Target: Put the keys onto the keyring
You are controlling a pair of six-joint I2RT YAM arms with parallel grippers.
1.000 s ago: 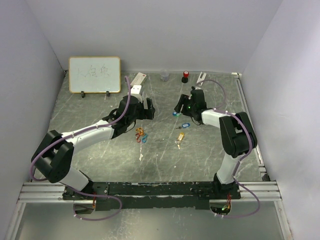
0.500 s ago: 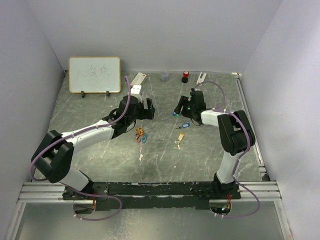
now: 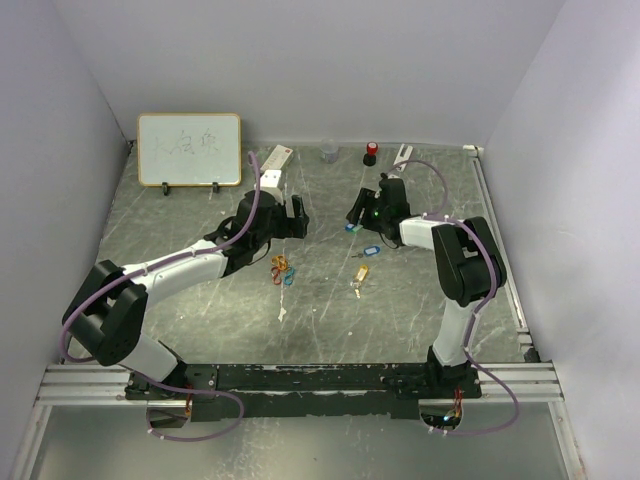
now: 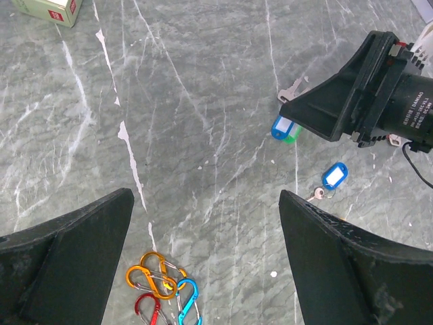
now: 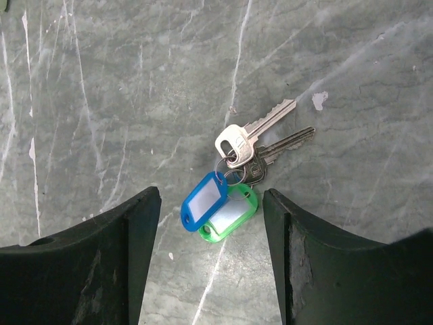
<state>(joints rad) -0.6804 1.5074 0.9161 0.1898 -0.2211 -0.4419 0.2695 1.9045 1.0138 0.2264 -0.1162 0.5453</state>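
R end effector [image 5: 210, 193] hangs over the blue+green-tag keys [image 5: 247, 169], jaws part-open, empty. Bunch lies flat on desk [image 3: 320, 310], far & right of centre, long axis slanting across the jaw gap, tags between fingers, blades beyond tips. L end effector [image 4: 205, 196] is wide, empty, further left, so R arm is nearer.

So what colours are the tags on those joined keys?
A blue tag and a green tag; clearest in the right wrist view.

Whiteboard [image 3: 189, 149], far left: handwritten strokes, unreadable; right arm's motor [image 4: 413, 108]: white print, illegible; box [image 4: 49, 8]: red label, illegible.
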